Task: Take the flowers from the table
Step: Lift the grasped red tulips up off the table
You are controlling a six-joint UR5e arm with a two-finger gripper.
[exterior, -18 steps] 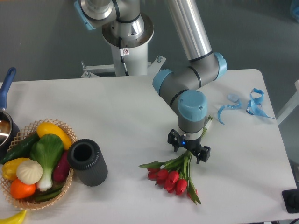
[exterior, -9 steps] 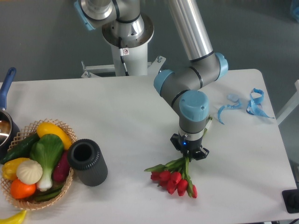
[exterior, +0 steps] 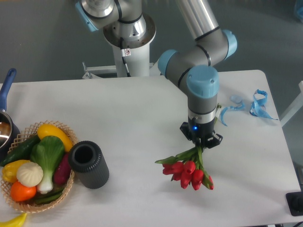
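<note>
One bunch of flowers (exterior: pixel 189 171) is hanging from the tool (exterior: pixel 200 142), whose fingers are pinched tight on the green stems just below the wrist. About six red buds are clustering at the low end of the bunch, though they overlap too much for a sure count, and a few pointed leaves are sticking out to the left. The bunch is dangling over the right half of the counter (exterior: pixel 132 118); whether the lowest buds are touching the surface cannot be told.

Elsewhere on the counter, one dark ribbed cylinder (exterior: pixel 88 164) is standing upright with its mouth open, just beside one wicker basket (exterior: pixel 62 127) at the left edge. The basket is holding several vegetables. A few curled blue ribbons (exterior: pixel 248 106) are lying near the right rear corner, well apart from the bunch. One pot with a blue handle (exterior: pixel 5 87) is showing partly at the far left edge.

Compared with a second ago, the tool has gone from open around the stems to closed on them, and the arm is sitting higher and further right. The flowers are drawn together and shifted right along with it, no longer splayed flat.
</note>
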